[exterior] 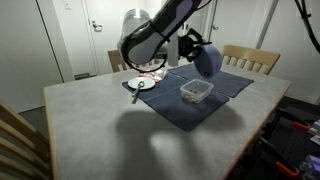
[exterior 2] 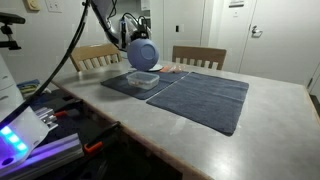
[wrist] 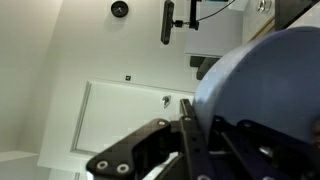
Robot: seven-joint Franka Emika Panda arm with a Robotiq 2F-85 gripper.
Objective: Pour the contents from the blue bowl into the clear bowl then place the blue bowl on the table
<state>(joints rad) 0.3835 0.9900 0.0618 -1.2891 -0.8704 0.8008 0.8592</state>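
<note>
Clearly tipped on edge, the blue bowl (exterior: 208,63) hangs pinched by its rim between the nearly closed fingers (wrist: 186,125), just above the clear bowl (exterior: 196,92) on the dark cloth (exterior: 170,110).

Walls: plain white (exterior 2: 295,40) on every side you can see.
Doors: white panelled doors (exterior: 93,38) stand beyond the far edge of the table (exterior: 90,130) — all closed.
Chairs: two wooden chairs (exterior 2: 95,55) face you along that far edge; a third chair (exterior: 15,140) sits off a near corner.
Light: even indoor light — soft shadows.
</note>
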